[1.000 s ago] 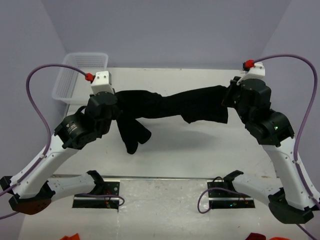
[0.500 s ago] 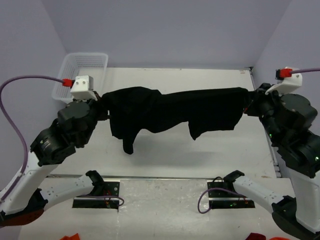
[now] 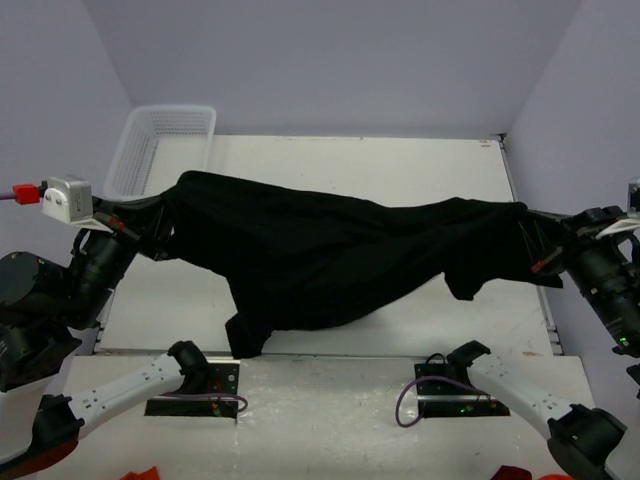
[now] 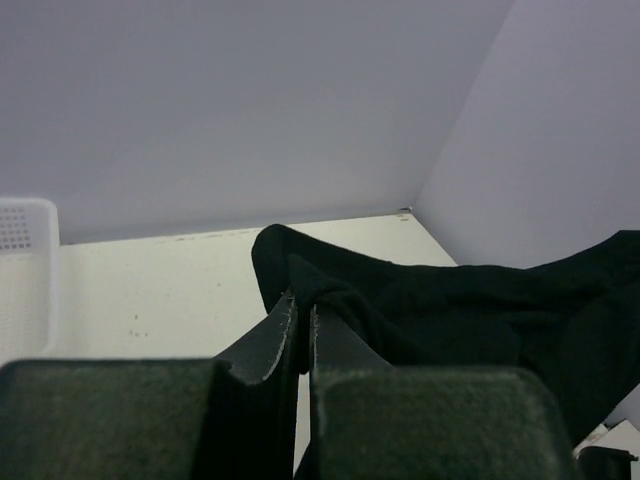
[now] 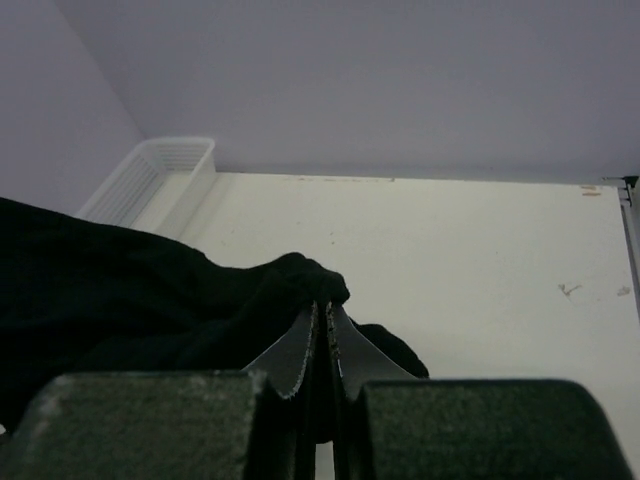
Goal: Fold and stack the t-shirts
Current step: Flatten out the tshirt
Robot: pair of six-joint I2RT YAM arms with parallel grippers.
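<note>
Pale walls enclose a white table, where you have one black t-shirt strung across almost its full width between both arms. Your left gripper is pinched tight on a fold at the shirt's left end, jaws all but meeting with only cloth between them. Your right gripper is clamped just as tightly on a bunched edge at the right end. Between them the cloth hangs above the surface, its middle sagging, one part drooping toward the table's near edge. A white mesh basket sits at the far left corner.
</note>
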